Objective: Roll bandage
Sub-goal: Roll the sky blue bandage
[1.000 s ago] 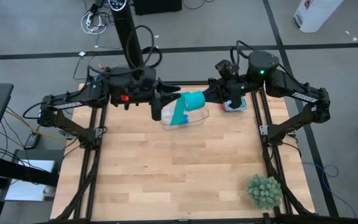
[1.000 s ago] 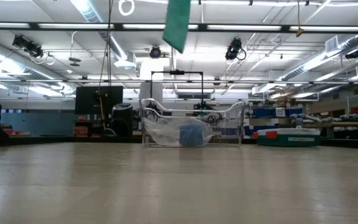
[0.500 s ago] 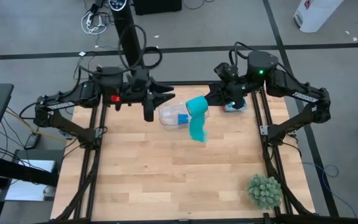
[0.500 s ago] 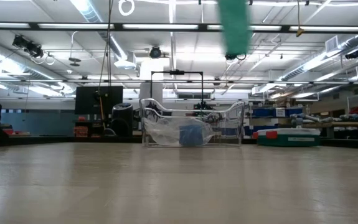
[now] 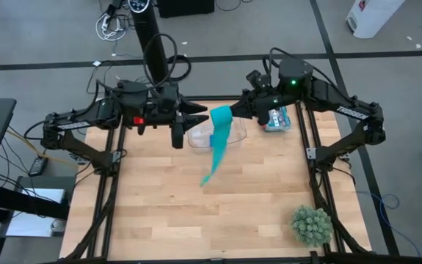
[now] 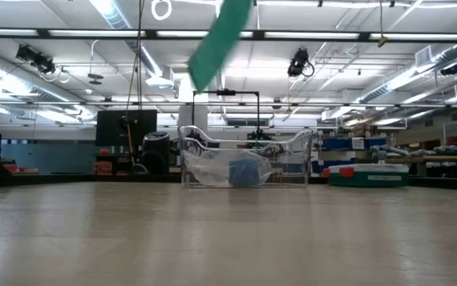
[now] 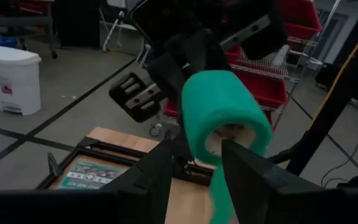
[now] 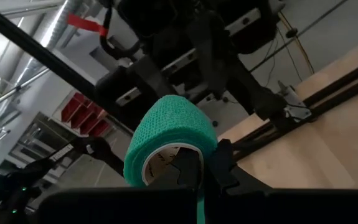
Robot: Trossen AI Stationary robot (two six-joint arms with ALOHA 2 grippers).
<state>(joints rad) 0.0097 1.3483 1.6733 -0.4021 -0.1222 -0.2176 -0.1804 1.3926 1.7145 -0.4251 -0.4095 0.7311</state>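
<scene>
Both arms reached inward high over the table's (image 5: 196,205) far edge. The right gripper (image 8: 198,167) was clamped on the bandage (image 5: 220,117) roll, its loose tail slanting down over bare wood. The left gripper (image 5: 200,117), fingers apart, faced the roll just beside it, above a clear bin (image 6: 244,159). A plant (image 5: 311,224) stood at the near corner.

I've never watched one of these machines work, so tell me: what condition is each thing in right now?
Teal-green fabric bandage: partly rolled, tail hanging loose in the air.
Right tool: shut on the bandage roll, raised above the table.
Left tool: open, just beside the roll.
Clear plastic bin: upright on the table, holding a blue roll.
</scene>
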